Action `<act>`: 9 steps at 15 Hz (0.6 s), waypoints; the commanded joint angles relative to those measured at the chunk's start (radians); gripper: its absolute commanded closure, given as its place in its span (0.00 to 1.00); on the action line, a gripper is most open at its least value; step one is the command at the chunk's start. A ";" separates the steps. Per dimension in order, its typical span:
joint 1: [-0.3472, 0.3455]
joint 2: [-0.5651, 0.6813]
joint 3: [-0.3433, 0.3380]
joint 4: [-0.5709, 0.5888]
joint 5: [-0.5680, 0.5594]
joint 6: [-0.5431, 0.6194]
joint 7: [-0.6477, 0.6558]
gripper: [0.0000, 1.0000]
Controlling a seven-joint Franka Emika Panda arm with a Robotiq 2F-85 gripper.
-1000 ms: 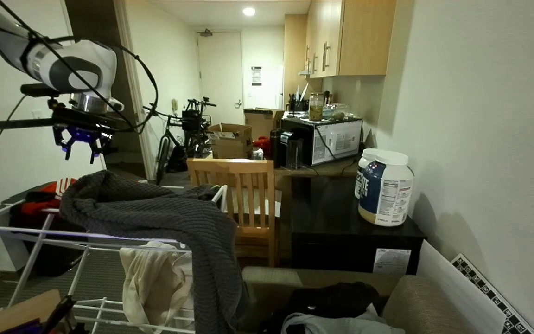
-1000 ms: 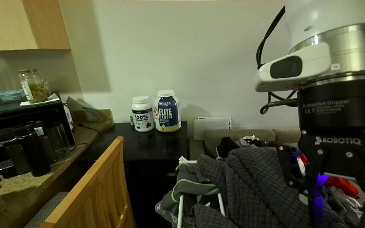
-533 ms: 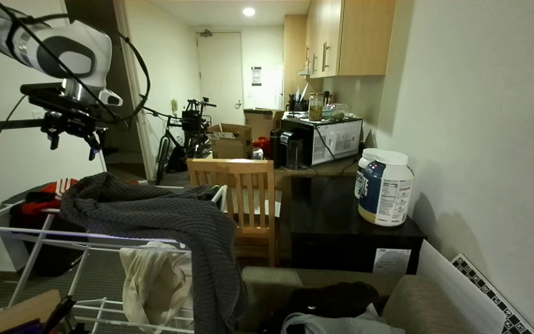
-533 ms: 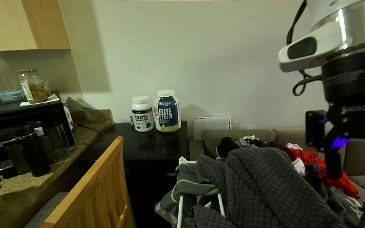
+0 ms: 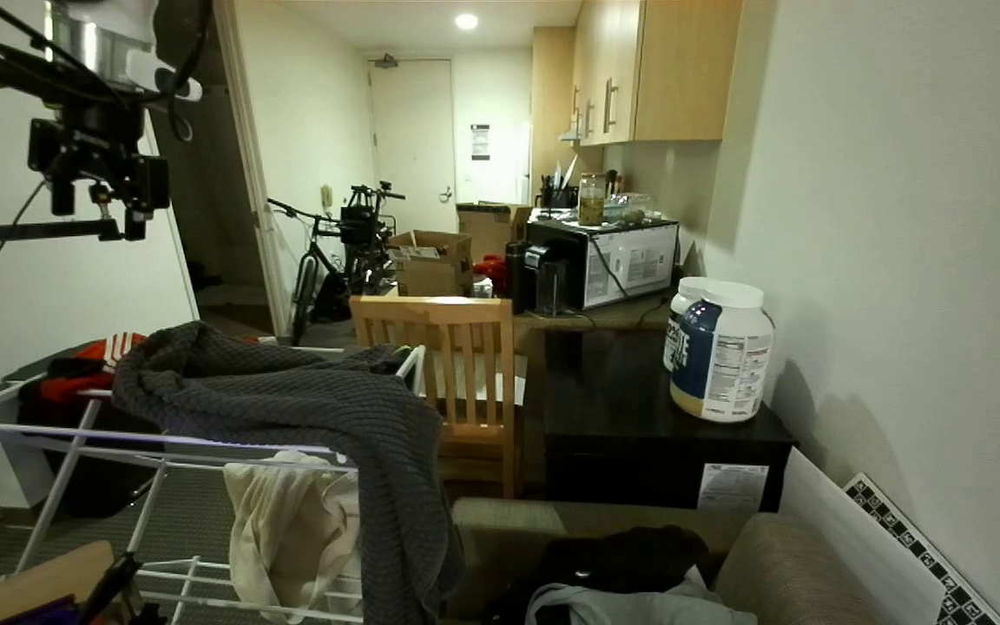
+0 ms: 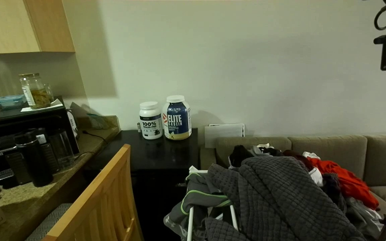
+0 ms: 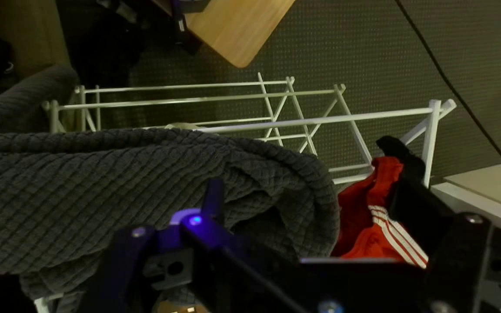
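Wrist view: gripper [image 7: 308,189] splayed wide, apparently above the blanket [image 7: 115,187]. It has slid nearly out of an exterior view.

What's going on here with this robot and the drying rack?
A robot gripper hangs in the air above a white drying rack, its jaws apart and nothing held. Nearest below is a dark gray quilted blanket, draped loosely over the rack, with a visible gap between it and the gripper. A red garment with white stripes lies beside the blanket, and a cream cloth hangs lower on the rack.
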 commanded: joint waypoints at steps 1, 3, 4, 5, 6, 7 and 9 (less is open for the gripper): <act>-0.016 -0.001 0.007 0.004 0.008 -0.005 -0.005 0.00; -0.009 0.006 0.024 -0.001 0.007 -0.004 -0.004 0.00; -0.006 0.010 0.035 -0.002 0.007 -0.003 -0.002 0.00; -0.005 0.011 0.037 -0.002 0.007 -0.003 -0.002 0.00; -0.005 0.012 0.036 -0.002 0.007 -0.003 -0.002 0.00; -0.005 0.012 0.036 -0.002 0.007 -0.003 -0.002 0.00; -0.005 0.012 0.035 -0.002 0.007 -0.003 -0.002 0.00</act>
